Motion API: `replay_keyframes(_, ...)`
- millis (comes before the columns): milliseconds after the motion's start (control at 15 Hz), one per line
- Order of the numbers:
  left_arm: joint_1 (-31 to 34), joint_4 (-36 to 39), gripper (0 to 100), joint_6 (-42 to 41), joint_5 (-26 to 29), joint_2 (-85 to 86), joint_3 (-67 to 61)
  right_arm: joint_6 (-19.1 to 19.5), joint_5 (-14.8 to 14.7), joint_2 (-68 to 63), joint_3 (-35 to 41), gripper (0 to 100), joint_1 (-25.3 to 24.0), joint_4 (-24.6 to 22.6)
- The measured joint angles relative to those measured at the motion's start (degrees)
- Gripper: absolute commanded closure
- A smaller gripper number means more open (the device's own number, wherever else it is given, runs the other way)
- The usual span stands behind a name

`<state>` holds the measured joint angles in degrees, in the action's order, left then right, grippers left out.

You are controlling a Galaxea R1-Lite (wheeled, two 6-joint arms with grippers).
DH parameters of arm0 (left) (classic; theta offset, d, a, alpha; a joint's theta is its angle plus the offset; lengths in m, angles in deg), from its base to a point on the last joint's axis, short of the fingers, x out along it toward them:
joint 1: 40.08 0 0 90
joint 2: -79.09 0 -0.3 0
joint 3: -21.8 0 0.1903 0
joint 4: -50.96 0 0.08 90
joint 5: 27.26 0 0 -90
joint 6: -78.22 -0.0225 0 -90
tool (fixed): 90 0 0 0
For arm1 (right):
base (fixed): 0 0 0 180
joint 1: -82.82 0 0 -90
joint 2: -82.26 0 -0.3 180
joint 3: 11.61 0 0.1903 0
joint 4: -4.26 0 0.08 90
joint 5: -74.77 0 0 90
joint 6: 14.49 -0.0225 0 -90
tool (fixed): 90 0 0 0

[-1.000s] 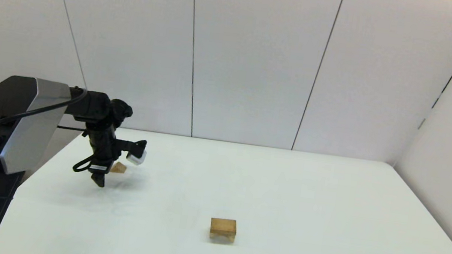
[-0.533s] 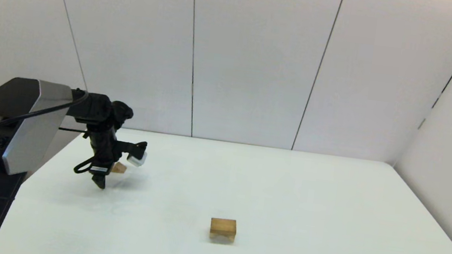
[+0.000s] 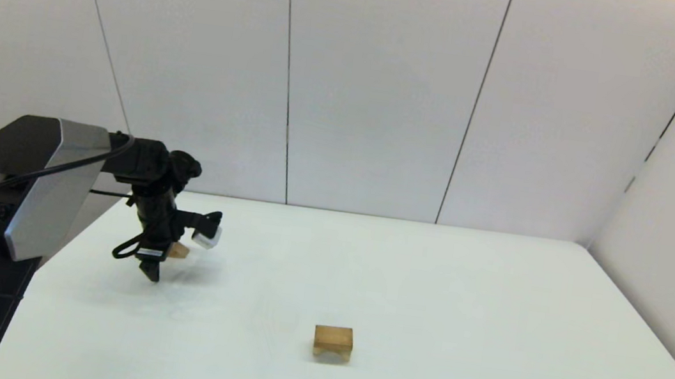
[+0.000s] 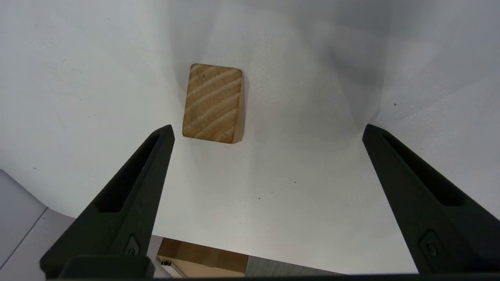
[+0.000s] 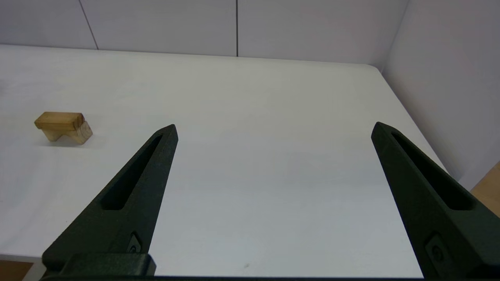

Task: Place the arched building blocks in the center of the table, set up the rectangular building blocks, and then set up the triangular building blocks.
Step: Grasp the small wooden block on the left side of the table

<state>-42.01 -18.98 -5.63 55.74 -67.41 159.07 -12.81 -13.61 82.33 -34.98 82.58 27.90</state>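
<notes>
While left tool (image 4: 267, 130) hovers, fingers apart, over wedge-like block (image 4: 214, 104) near counter (image 3: 429, 278) edge, arched block (image 3: 333, 342) stands mid-counter; right tool (image 5: 273, 130) spread, idle.

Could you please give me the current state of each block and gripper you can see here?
arched block: standing notch-down near the table's centre, untouched.
wooden block: lying flat near the table's left edge, ungripped.
left gripper: open, above the wooden block.
right gripper: open, empty, away from both blocks.

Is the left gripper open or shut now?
Open: the left gripper hangs above the block, fingers wide apart, holding nothing.
</notes>
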Motion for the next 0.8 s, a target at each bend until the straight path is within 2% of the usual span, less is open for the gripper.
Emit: replay_keyframes(800,-0.3,-0.6,0,0.0,-0.4,-0.1,0.0,0.0,0.0,0.0,0.0,0,0.0,0.0)
